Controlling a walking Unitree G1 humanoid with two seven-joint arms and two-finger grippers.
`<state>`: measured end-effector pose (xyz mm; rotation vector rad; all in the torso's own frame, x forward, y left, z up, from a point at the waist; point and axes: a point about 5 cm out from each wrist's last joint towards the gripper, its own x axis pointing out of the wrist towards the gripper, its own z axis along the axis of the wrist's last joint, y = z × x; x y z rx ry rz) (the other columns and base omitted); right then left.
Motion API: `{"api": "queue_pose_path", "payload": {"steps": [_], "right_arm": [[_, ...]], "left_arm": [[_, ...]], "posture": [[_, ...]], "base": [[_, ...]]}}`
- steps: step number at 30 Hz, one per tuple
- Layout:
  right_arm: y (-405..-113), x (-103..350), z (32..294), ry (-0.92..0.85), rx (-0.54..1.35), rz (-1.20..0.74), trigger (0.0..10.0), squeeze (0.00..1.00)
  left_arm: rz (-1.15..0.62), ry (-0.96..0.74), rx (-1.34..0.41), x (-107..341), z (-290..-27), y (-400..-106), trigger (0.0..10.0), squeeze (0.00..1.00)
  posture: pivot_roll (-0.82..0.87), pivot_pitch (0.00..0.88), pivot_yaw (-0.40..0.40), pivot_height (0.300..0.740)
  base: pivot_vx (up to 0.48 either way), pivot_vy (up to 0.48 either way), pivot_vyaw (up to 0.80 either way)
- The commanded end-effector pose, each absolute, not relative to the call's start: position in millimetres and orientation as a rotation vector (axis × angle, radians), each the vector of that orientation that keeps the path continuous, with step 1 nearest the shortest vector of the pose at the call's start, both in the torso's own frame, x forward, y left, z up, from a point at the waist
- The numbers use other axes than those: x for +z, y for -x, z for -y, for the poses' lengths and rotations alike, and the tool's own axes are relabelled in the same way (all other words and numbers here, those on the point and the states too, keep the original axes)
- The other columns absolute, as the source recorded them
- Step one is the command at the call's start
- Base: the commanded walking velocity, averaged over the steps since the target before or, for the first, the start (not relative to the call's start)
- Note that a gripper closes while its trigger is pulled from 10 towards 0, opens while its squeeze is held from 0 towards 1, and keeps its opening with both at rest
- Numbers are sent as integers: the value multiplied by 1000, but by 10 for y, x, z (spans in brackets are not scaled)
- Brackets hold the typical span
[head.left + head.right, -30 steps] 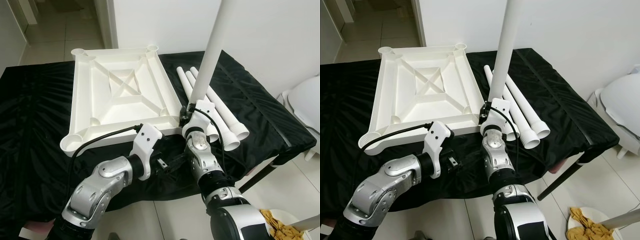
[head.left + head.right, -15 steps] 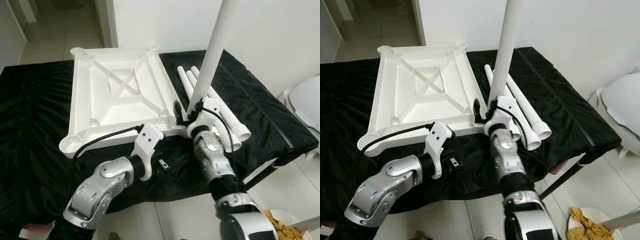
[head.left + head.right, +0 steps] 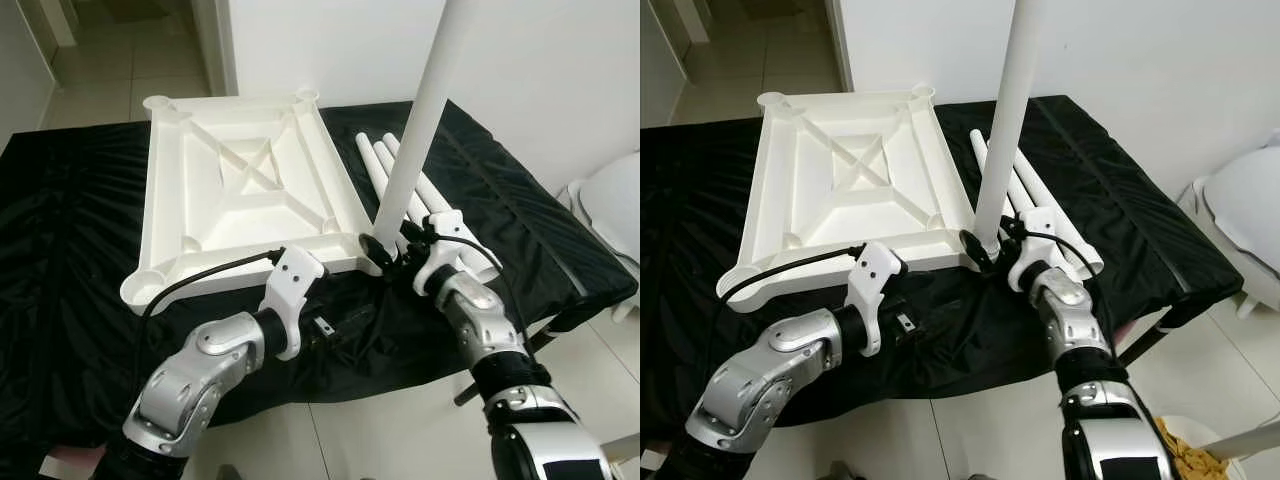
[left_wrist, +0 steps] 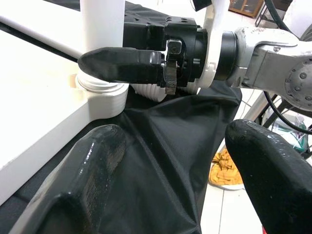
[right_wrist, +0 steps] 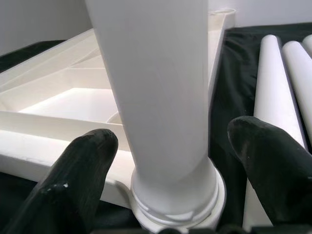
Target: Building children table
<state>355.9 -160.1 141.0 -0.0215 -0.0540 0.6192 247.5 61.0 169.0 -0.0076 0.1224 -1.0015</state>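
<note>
Nearest the camera, the left gripper (image 3: 335, 330) hovers low over the black cloth-covered desk (image 3: 80, 300), fingers spread wide and holding nothing, just short of the tabletop's near corner. Just beyond it, the right gripper (image 3: 385, 255) sits at the base of the upright white plastic table leg (image 3: 420, 120), its black fingers (image 5: 83, 175) parted on either side of the tube and apparently not pressing it. The leg stands in the near right corner socket (image 4: 100, 92) of the upturned white moulded-plastic tabletop (image 3: 240, 190), its ringed collar resting on the socket rim.

To do this step well, I'd say the leg wants checking for straightness and a firm seat, with the tabletop steadied so the slick cloth doesn't let it slide.

The plastic looks smooth and glossy; the underside is ribbed with diagonal braces and a round socket at each corner. Beyond the upright one, three more white tubular legs (image 3: 445, 235) lie side by side on the cloth, flared ribbed ends towards the robot. The cloth is wrinkled and faintly shiny.
</note>
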Motion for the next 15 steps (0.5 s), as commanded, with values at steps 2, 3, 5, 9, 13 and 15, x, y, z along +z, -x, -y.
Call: {"api": "queue_pose_path", "payload": {"steps": [2,3,5,9,13,15], "right_arm": [[-3579,1438,1575,41,682,55,10000,0],[-3602,1463,1557,64,713,54,10000,0],[-3615,1477,1551,80,729,55,10000,0],[-3665,1520,1527,87,743,47,10000,0],[-3682,1528,1524,103,752,42,10000,0],[-3692,1517,1527,109,755,26,7608,0]], "left_arm": [[-139,14,-1009,1681,-614,-2488,10000,0],[-138,13,-1008,1685,-619,-2493,10000,0],[-138,12,-1007,1686,-620,-2497,10000,0],[-135,11,-1008,1695,-617,-2499,10000,0],[-134,11,-1009,1697,-616,-2499,10000,0],[-134,11,-1009,1698,-615,-2498,10000,0]], "posture": [[-29,44,2,740],[-30,43,7,740],[-30,43,7,740],[-27,41,8,740],[-26,41,8,740],[-24,43,8,740]], "base": [[0,0,0],[0,0,0],[0,0,0],[0,0,0],[0,0,0],[0,0,0]]}}
